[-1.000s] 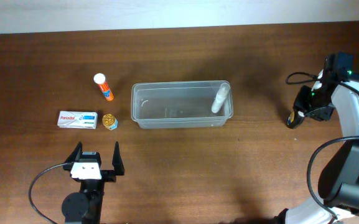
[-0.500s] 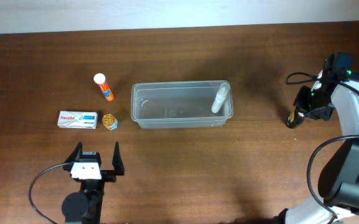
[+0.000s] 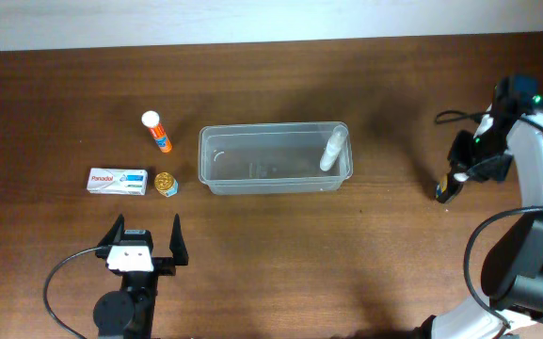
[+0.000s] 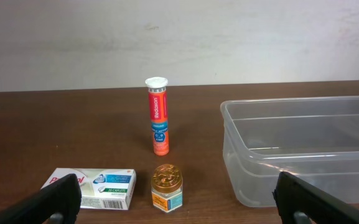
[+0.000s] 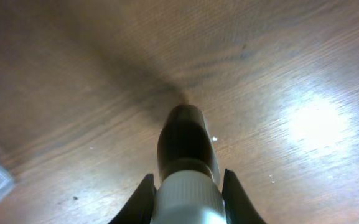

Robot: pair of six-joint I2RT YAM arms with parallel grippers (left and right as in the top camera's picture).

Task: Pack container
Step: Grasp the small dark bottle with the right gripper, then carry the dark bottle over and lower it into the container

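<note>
Counter (image 3: 280,254): dark wood; container (image 3: 252,160) central, reachable by 2 arms.
Right tool (image 5: 188,202): pinching dark bottle (image 5: 182,140), likely for packing.
Left tool (image 3: 147,234): spread, idle.

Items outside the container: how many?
4: orange tube, box and jar left of the container; dark bottle in the right gripper. None looks hidden.

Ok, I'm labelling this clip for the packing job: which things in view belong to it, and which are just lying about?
Job: clear container; white tube inside it; dark bottle in the right end effector; orange tube; Panadol box; gold-lidded jar.
Lying about: only a black cable.
</note>
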